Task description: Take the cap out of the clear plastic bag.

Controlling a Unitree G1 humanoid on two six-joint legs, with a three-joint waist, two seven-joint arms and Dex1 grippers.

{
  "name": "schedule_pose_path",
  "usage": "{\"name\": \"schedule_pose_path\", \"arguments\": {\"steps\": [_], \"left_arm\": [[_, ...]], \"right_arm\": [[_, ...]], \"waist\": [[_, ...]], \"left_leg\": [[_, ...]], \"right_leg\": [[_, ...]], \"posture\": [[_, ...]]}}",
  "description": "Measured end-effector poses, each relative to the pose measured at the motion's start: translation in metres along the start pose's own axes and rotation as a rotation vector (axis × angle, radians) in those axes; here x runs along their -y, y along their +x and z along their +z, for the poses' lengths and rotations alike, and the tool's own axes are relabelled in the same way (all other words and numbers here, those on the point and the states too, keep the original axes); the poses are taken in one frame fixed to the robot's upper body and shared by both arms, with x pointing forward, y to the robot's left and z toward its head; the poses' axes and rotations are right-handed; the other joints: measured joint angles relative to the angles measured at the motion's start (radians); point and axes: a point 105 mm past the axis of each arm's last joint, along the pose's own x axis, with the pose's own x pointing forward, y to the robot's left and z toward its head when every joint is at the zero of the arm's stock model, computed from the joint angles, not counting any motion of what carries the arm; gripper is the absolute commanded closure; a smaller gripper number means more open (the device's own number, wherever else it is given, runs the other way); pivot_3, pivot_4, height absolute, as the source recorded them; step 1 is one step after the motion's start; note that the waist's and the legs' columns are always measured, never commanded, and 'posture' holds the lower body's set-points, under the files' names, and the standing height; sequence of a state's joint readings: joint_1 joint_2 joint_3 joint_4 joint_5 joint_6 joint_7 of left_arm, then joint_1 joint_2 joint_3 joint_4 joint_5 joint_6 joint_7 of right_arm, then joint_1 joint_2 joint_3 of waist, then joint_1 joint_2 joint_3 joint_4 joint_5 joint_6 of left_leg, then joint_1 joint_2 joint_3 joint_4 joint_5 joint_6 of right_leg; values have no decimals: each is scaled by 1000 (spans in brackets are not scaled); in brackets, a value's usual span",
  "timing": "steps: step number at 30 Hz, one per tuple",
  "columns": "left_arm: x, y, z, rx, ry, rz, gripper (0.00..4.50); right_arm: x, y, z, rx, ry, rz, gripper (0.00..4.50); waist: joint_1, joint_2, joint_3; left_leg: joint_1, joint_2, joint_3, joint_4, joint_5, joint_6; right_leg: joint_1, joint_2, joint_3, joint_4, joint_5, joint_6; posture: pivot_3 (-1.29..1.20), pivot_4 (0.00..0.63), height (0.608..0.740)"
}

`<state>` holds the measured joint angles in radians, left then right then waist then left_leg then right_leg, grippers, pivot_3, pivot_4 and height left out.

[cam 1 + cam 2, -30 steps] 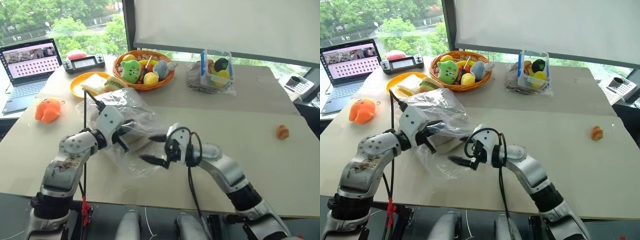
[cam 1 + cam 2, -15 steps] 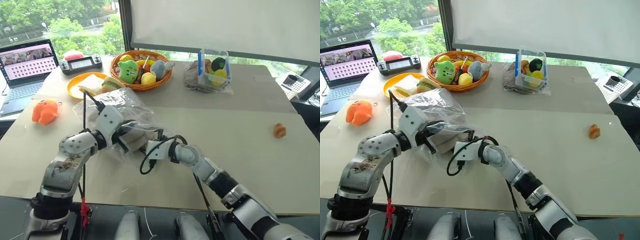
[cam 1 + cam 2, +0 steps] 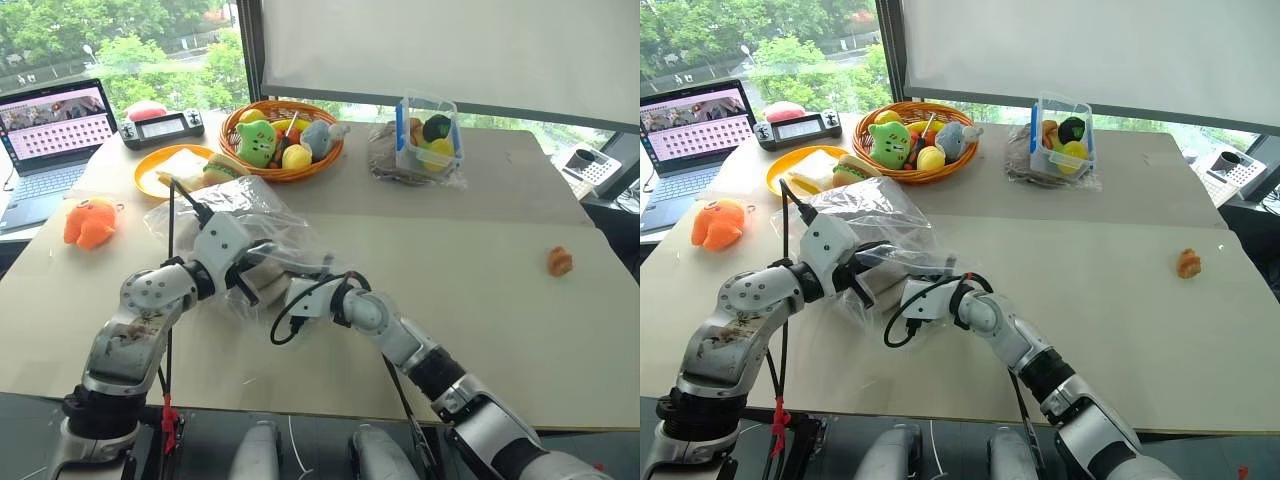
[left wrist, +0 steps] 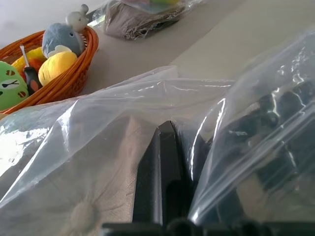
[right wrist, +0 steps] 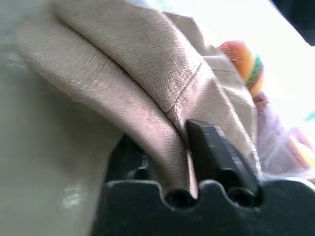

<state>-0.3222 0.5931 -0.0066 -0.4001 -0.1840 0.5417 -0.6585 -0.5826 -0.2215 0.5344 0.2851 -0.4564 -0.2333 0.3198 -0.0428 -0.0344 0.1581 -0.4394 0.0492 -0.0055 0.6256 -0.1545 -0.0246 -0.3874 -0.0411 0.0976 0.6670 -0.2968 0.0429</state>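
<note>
The big crinkly clear plastic bag point(image 3: 240, 225) sits on the pale surface point(image 3: 480, 250), just in front of the orange wicker basket point(image 3: 285, 140). The left pincer point(image 4: 165, 172) is clamped tight on the bag's film. The right pincer point(image 5: 182, 152) is pushed into the bag's mouth, pinching a fold of the soft beige-grey fabric cap point(image 5: 133, 88) inside it.
</note>
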Motion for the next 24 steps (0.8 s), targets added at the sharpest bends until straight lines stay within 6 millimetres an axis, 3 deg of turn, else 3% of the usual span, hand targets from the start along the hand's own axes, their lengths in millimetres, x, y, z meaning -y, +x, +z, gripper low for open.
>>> {"name": "schedule_pose_path", "arguments": {"steps": [14,24], "left_arm": [[4,1,-3,-6,32,-8,4500],[8,3,-9,-25,21,-37,4500]], "right_arm": [[-9,-37,10,-17,68,-32,4474],[-27,-43,-5,-66,-267,-50,4474]], "waist": [[1,0,0],[11,0,0]], "left_leg": [[1,0,0,1,0,0],[2,-1,0,0,0,0]], "right_leg": [[1,0,0,0,0,0],[2,0,0,-1,0,0]], "posture": [[0,150,740],[0,150,740]]}}
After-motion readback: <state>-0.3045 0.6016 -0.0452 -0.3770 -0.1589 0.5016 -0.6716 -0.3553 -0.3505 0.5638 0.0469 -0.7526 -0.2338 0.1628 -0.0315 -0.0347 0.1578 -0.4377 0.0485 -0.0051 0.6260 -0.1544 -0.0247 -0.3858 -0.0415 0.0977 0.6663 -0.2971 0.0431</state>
